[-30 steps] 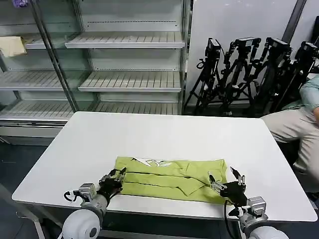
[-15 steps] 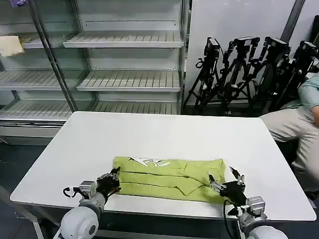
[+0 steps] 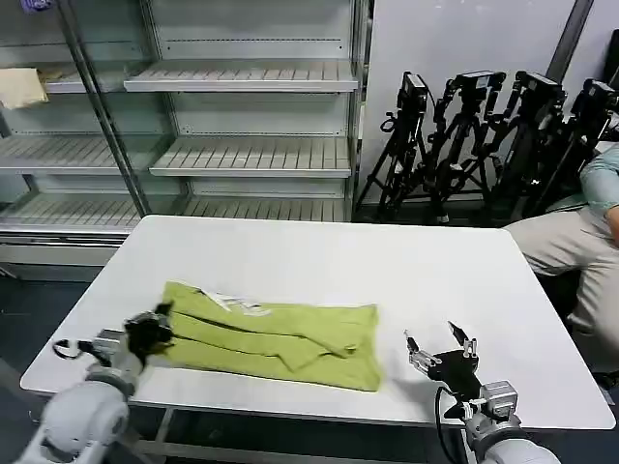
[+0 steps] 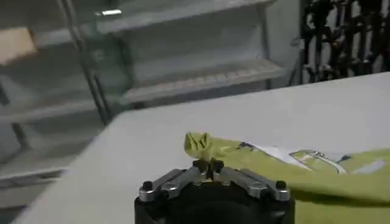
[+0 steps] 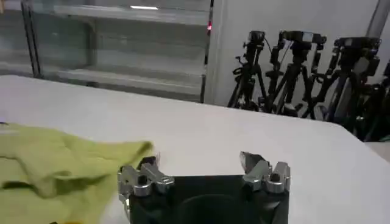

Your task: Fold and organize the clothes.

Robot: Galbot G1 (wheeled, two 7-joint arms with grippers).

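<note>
The lime-green T-shirt (image 3: 276, 335), the clothes, lies folded into a long band across the near left half of the white table (image 3: 329, 256), with its white-and-dark print (image 3: 232, 303) showing at the far left. My left gripper (image 3: 153, 327) is shut on the band's left end. In the left wrist view a bunched tip of the T-shirt (image 4: 198, 143) sticks out past that left gripper (image 4: 209, 165). My right gripper (image 3: 441, 350) stands open near the front edge, a short gap right of the cloth. In the right wrist view the T-shirt (image 5: 55, 164) lies beside the empty right gripper (image 5: 198, 163).
Glass-fronted shelving (image 3: 242, 116) stands behind the table, with a pale cream cloth (image 3: 21, 87) on an upper shelf. Black tripods (image 3: 484, 126) lean at the back right. A seated person (image 3: 571, 242) is at the right edge. Bare tabletop stretches across the far and right parts.
My left gripper has moved left along the front edge, dragging the T-shirt with it. The shirt's right end has slid away from the right gripper, which has stayed open in place.
</note>
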